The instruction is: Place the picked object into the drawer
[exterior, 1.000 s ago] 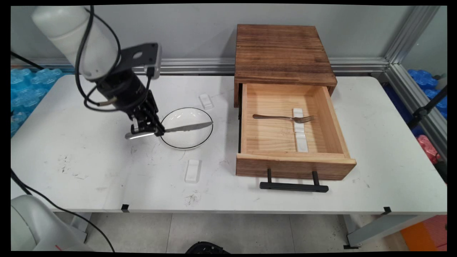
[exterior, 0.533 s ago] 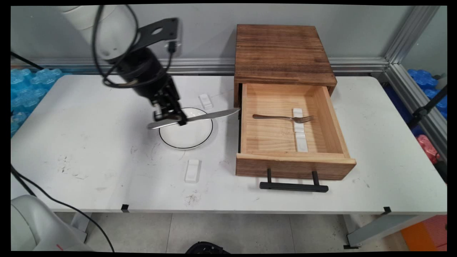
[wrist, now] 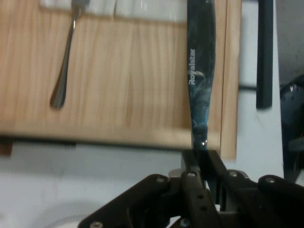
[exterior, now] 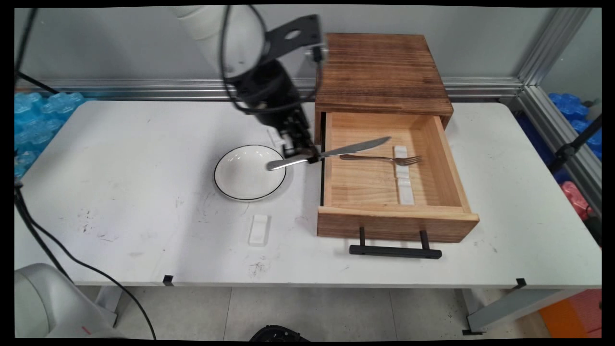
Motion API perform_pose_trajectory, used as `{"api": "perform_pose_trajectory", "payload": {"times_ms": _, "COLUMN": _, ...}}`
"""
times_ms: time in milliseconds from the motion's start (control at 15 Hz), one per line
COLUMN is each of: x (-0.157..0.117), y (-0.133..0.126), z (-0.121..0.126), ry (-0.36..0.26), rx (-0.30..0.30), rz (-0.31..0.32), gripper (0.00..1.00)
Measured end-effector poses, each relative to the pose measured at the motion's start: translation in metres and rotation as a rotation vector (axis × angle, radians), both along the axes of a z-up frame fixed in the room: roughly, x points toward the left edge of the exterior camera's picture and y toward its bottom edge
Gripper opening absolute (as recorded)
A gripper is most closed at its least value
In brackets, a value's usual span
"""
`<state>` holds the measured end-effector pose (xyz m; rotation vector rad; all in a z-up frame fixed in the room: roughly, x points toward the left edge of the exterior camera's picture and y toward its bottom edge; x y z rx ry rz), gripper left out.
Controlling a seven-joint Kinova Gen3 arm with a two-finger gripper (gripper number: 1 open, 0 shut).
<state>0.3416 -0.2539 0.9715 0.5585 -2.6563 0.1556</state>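
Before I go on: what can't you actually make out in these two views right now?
- Small white rest beside the plate: main view, mostly hidden by the gripper.
- Knife: hand view, its far end cut off by the top edge.
- Fork prongs: hand view, cut off at the top edge.
- Drawer's near inner wall: main view, hidden behind its own front board.

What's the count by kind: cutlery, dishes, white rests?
Cutlery: 2, the steel table knife in the black claw and the steel fork in the wooden drawer.
Dishes: 1, the black-rimmed white plate.
White rests visible: 4.
Total: 7.
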Motion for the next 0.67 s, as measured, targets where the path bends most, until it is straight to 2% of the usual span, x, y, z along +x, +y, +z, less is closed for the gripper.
{"api": "perform_pose_trajectory", "payload": {"times_ms": 267, "x": -0.035, "y": -0.023, "z": -0.012, "ry": 0.007, "rx": -0.026, "rz": -0.029, "gripper": 0.0}}
{"api": "perform_pose_trajectory", "payload": {"times_ms": 667, "x": -0.084, "y": -0.059, "z": -0.046, "ry": -0.004, "rx": -0.055, "rz": -0.048, "gripper": 0.0}}
